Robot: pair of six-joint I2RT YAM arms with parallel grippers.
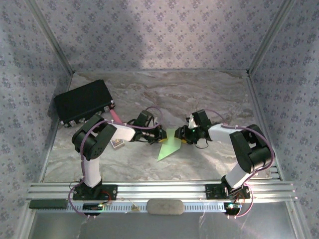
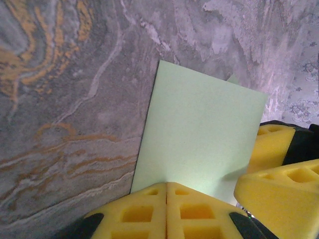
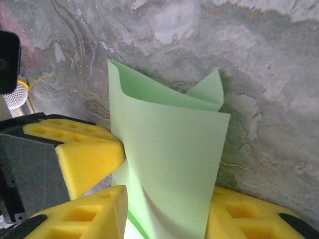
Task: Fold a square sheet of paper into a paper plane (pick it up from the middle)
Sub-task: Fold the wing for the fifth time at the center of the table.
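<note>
The square sheet of paper (image 1: 169, 148) is pale green and folded over, standing up off the marble table between the two grippers. My left gripper (image 1: 161, 135) is shut on its edge; in the left wrist view the yellow fingertips (image 2: 149, 196) meet with the sheet (image 2: 199, 124) pinched in the seam (image 2: 166, 184). My right gripper (image 1: 183, 134) faces it from the right. In the right wrist view the bowed, doubled sheet (image 3: 174, 149) fills the gap of my right gripper (image 3: 169, 199), whose yellow fingers (image 3: 94, 214) stand apart. The left gripper's finger (image 3: 84, 152) presses the sheet from the left.
A big black box (image 1: 83, 102) sits at the back left, with a pink cylinder (image 1: 115, 117) beside it. A small yellowish card box (image 1: 117, 145) lies under the left arm. Patterned walls close in three sides; an aluminium rail (image 1: 159, 191) runs along the near edge.
</note>
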